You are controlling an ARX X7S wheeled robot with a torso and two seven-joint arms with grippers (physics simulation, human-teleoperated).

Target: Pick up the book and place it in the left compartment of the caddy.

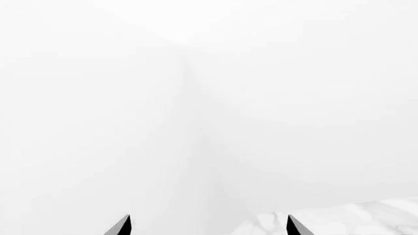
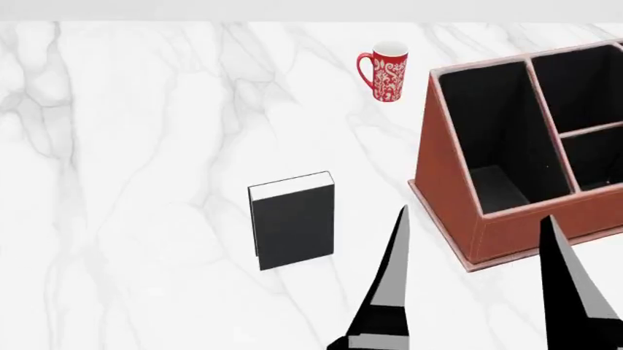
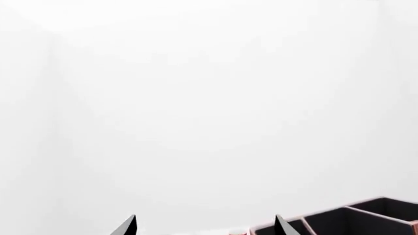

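Right hand point(image 2: 474, 219) spread wide and empty above tabletop point(image 2: 127, 182), book point(image 2: 292, 222) standing upright left of caddy point(image 2: 443, 182), left hand point(image 1: 209, 226) likewise open.

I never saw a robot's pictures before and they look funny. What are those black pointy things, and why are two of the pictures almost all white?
These are three cameras on one make-believe robot in a computer world. The middle picture comes from its head, looking down at a marble table. The two black pointy things there are the fingers of its right pincer, spread open and holding nothing.

On the table stands a black book, a red patterned mug farther back, and a brown caddy with black compartments.

The other two pictures come from little cameras by each pincer. They point mostly at a white wall, so they look blank. You only see the fingertips of the left pincer, also open, with a corner of table. The right wrist camera also catches a bit of the caddy.
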